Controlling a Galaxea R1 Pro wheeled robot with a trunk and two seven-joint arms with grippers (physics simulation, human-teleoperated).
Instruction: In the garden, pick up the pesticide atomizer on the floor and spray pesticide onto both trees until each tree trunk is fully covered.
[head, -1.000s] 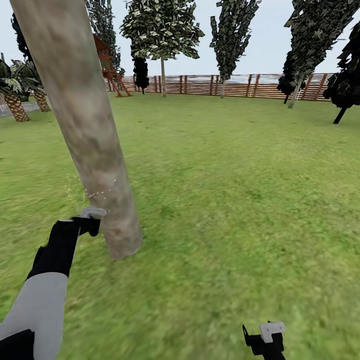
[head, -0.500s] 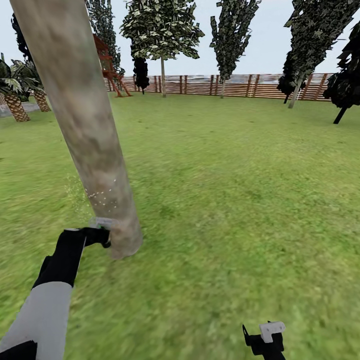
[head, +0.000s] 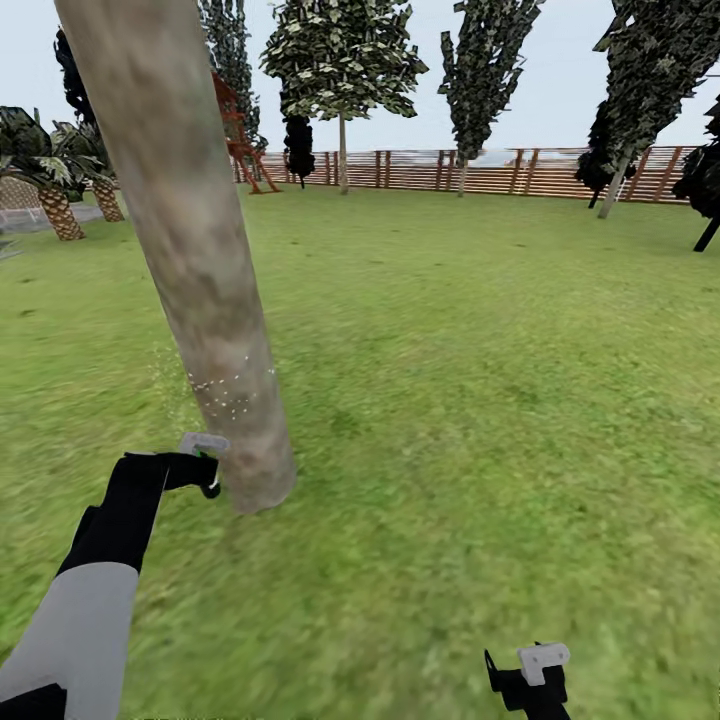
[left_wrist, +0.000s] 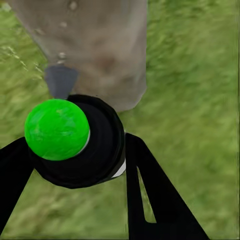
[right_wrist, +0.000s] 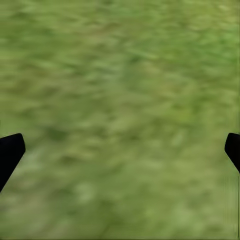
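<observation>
Since a second ago: whole head view shifted a little to the right, so a camera move; left arm lower, with the left gripper (head: 205, 470) now near the foot of the near tree trunk (head: 200, 260) rather than partway up it. Since half a second ago: gripper at much the same height, white speckles on the bark more numerous.

Clamped in the left gripper: the pesticide atomizer (left_wrist: 82, 142), a dark round bottle with a bright green top in the left wrist view, held between the two black fingers (left_wrist: 150, 195) and pointed at the base of the trunk (left_wrist: 100, 45). Just beside the trunk, touching or not cannot be told. A small grey nozzle tip between bottle and bark. Fine white spray dots (head: 225, 395) scattered across the trunk just above the gripper, a few drifting over the grass to its left.

Right gripper (head: 528, 680) low at the bottom edge of the head view, well apart from the trunk, over the lawn (head: 480, 360). Fingers (right_wrist: 10, 152) spread wide at the two sides of the right wrist view, nothing between them but blurred grass.

Far off: the second pale-trunked tree (head: 342, 80) with a light-green crown before the brown slat fence (head: 500, 170), dark narrow trees to either side, short palms (head: 55, 190) at the left.
</observation>
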